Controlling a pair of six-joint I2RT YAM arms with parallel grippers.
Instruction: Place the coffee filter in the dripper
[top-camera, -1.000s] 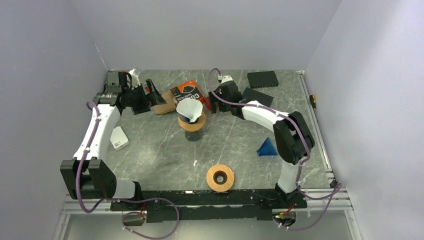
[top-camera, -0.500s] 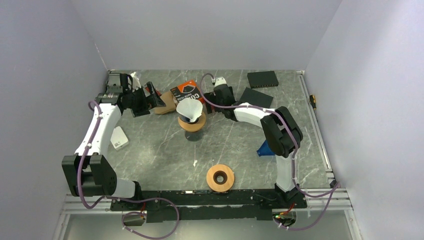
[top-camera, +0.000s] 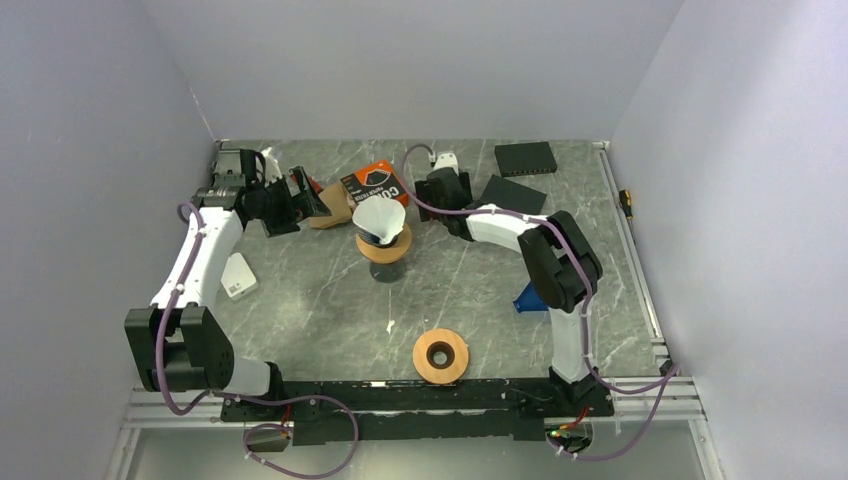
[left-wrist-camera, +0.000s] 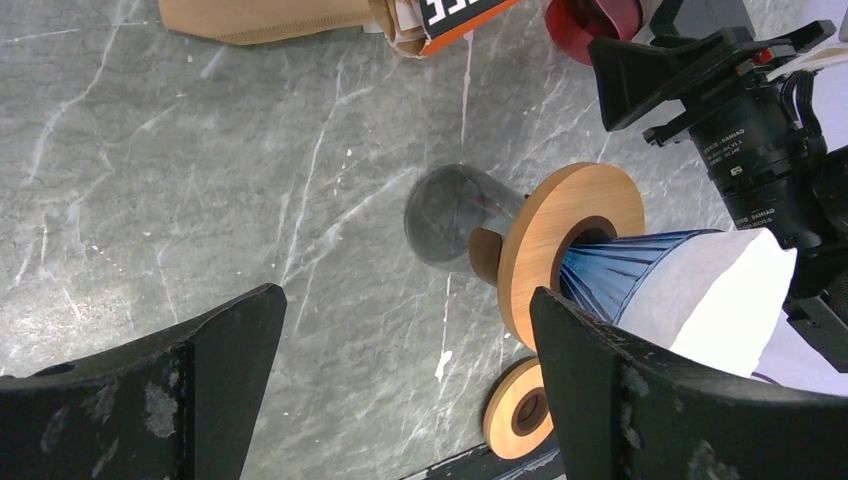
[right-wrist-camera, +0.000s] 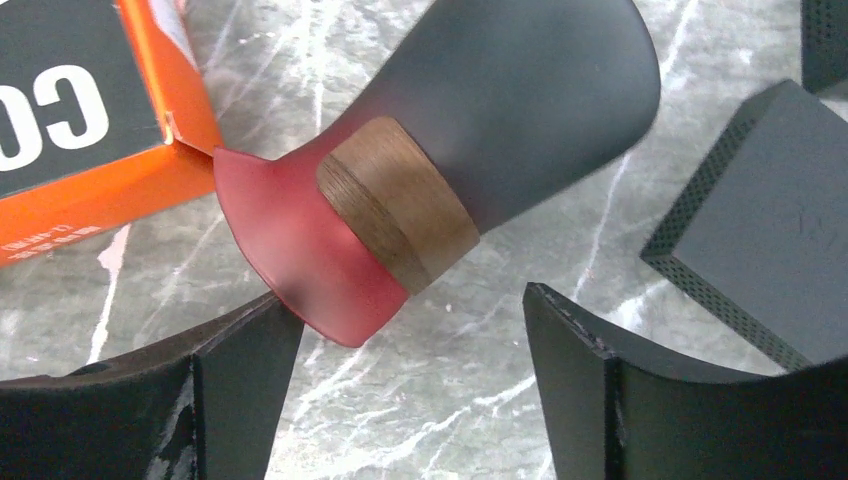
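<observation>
Where the paper filter (left-wrist-camera: 725, 300) flares, the dripper (left-wrist-camera: 615, 272) — blue — is ribbed.

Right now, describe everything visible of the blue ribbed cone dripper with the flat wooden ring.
The blue ribbed cone dripper is dark blue and pleated along its length. Its narrow end passes through a flat round wooden ring that works as a collar. It stands upright on a smoky grey glass vessel, near the middle of the grey marble table. A white paper filter sits in its wide mouth and rises above the rim. Nothing else touches it.
</observation>
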